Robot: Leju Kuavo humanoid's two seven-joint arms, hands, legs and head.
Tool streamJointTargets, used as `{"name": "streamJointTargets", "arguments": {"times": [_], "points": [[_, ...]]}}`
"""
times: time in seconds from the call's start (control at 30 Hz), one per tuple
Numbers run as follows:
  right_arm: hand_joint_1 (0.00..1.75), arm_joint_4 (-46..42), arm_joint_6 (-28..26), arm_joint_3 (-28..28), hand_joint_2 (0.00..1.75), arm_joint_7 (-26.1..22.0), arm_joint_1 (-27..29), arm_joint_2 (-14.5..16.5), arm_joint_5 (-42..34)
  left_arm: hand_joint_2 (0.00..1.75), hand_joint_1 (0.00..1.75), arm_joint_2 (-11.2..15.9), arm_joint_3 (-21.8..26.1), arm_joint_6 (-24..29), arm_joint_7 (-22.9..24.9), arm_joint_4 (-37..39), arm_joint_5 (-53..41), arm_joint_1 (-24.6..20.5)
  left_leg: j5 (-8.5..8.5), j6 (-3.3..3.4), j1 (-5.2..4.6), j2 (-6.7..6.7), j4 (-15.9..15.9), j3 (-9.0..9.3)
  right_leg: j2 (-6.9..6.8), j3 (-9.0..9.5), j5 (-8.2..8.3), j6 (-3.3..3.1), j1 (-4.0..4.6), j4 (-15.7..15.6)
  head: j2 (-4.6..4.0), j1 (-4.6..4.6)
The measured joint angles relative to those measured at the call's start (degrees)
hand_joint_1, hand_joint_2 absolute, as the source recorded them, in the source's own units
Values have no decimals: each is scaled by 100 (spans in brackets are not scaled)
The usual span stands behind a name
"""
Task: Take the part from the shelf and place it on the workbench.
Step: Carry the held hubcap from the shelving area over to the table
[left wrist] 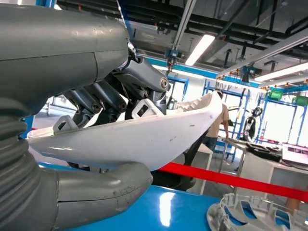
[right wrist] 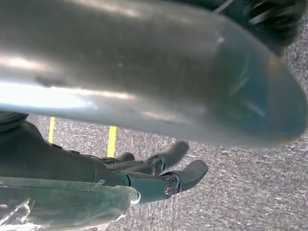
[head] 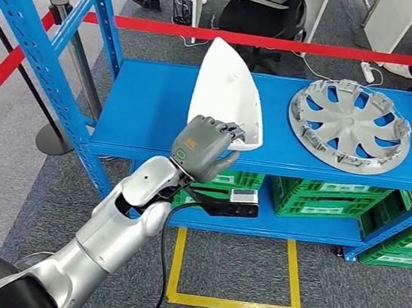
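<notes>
**Left hand on the white shell's near edge, part above the shelf**

Left hand (head: 204, 148) grips the near rim of the white, pointed moulded-plastic shell (head: 224, 88): dark fingers (left wrist: 145, 79) over the lip, thumb (left wrist: 98, 190) underneath. The shell is held tilted above the mid-left of the blue steel shelf (head: 146, 116). It looks thin, light and fairly stiff, glossy and so probably slippery; a rim hold near the broad end seems soundest. Right hand (right wrist: 160, 175) hangs over grey carpet, fingers apart, holding nothing. Further right lies a silver plastic wheel cover (head: 349, 125).
</notes>
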Motion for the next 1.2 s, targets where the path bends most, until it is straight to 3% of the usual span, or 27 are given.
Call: {"name": "streamJointTargets", "arguments": {"times": [0.07,0.1,0.2,0.27,0.37,0.57,0.7,0.83,0.9,1.0,1.03,1.07,1.1,1.17,1.2], "points": [[0,-1,0,0,0,0,11,0,-1,175,175,1,0,-2,0,0,0,20,14,14,-12,3,2,-17,0,-168,-123,8,4,433,0,4],[0,-1,0,0,0,0,14,-1,-1,175,175,1,0,-3,0,0,1,27,22,14,-15,1,4,-22,0,-80,-20,5,5,298,0,6],[0,-2,1,0,0,-2,-3,-6,-1,175,175,1,1,-3,0,0,0,24,34,-20,-26,-8,31,-36,-8,549,424,-23,7,-842,0,13],[0,-2,3,0,0,-5,-18,-6,-1,175,175,1,0,-3,0,0,-9,21,41,-30,-49,-10,60,-69,-2,734,502,-40,6,-1215,0,11],[0,-2,14,0,0,-7,-4,-5,-3,175,175,1,-8,-3,0,0,-38,23,85,79,-65,-6,58,-99,19,709,545,-53,15,-1231,0,5],[0,-2,45,-3,0,-7,-5,-7,-60,175,175,-3,-22,-13,1,8,-41,21,157,-27,-59,-3,-15,-124,19,649,583,-104,24,-1230,0,7],[0,-2,81,-22,0,-23,-6,-7,-132,175,175,-4,-34,-4,0,48,39,35,146,-28,-70,-3,3,-144,18,642,590,-89,10,-1230,0,9],[0,-2,83,-26,0,-49,-5,-7,-152,175,175,-40,-33,106,9,52,118,97,172,10,-70,1,-64,-123,8,642,582,-21,-7,-1258,0,9],[0,-2,81,-26,0,-54,-3,-7,-158,175,175,-80,-33,170,19,50,102,118,215,34,-37,18,-148,-83,-1,515,377,10,5,-977,0,23],[0,-2,81,-28,0,-55,6,-7,-162,175,175,-105,-33,181,53,51,92,171,217,50,-33,75,-157,-83,-4,27,-130,51,7,78,0,44],[0,-2,81,-31,0,-53,13,-7,-162,175,175,-111,-32,162,75,52,107,200,214,50,-34,96,-153,-86,-6,-67,-165,67,6,265,0,44],[0,-2,81,-36,0,-51,22,-8,-163,175,175,-120,-31,130,89,54,143,227,210,44,-31,124,-146,-88,-15,-55,-91,81,3,234,0,44],[0,-2,81,-44,0,-48,29,-11,-162,175,175,-128,-27,98,69,57,216,250,202,32,-24,155,-133,-88,-43,72,77,93,-3,-28,0,44],[0,-2,81,-56,0,-44,28,-17,-153,175,175,-133,-14,55,-54,73,413,273,172,-22,-15,224,-85,-92,-187,467,433,106,-3,-812,0,48],[0,-2,82,-60,0,-41,20,-18,-146,175,175,-128,-2,51,-124,87,495,274,156,-55,-19,254,-48,-100,-242,604,534,80,3,-1087,0,47]]}}
